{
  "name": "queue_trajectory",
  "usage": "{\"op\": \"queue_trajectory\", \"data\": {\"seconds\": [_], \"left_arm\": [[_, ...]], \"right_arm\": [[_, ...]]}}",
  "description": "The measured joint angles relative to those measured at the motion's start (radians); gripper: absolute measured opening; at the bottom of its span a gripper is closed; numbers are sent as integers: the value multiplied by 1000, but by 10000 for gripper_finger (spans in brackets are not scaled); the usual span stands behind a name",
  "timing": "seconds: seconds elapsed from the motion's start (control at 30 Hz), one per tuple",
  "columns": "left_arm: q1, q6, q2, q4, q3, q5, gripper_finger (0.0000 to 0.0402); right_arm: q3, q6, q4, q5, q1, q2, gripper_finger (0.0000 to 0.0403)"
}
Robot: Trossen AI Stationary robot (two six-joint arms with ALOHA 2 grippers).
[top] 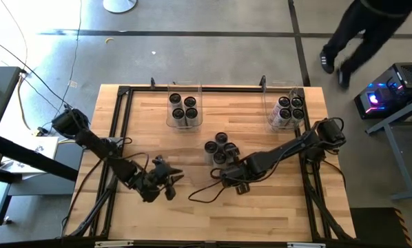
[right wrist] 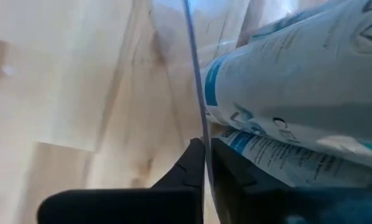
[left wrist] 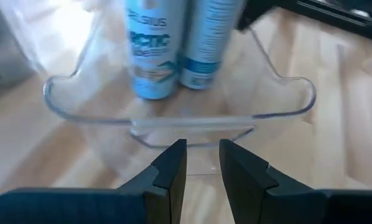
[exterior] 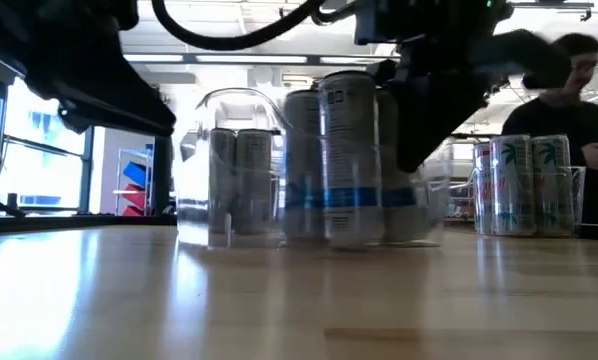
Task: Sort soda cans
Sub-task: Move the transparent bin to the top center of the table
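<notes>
I see the pale wooden table [top: 192,213] with its black metal frame, three clear plastic rectangular bins on it. The centre clear bin [top: 207,160] sits mid-table; the far-left bin [top: 172,121] and far-right bin [top: 271,117] stand near the back edge, well apart. All the slim silver-white soda cans with dark round tops stand upright, long axes vertical: a cluster in the centre bin [top: 220,149], four in the far-left bin [top: 184,107], several in the far-right bin [top: 290,107]. From the low camera, the centre cans [exterior: 347,160] show pale blue bands. My right gripper [right wrist: 204,163] is at the centre bin's near side, its fingers pinched together on the thin clear wall [right wrist: 194,87], cans just behind it. My left gripper [left wrist: 203,163] hovers left of that bin, facing its curved rim [left wrist: 173,121], jaws a narrow gap apart, gripping nothing.
</notes>
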Motion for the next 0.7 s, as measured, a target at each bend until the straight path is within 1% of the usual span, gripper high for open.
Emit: {"op": "queue_trajectory", "data": {"seconds": [0.1, 0.23, 0.47, 0.7], "left_arm": [[25, 42, -1, 3, 0, -22, 89], [45, 95, -13, 5, 0, -22, 89], [46, 187, -35, 6, 0, -20, 89], [45, 250, -35, 5, 0, -17, 89]], "right_arm": [[29, 129, -49, -25, 6, 1, 8], [46, 275, -104, -51, 14, 1, 7], [46, 506, -209, -73, 33, -1, 6], [47, 728, -268, -87, 49, -1, 5]]}}
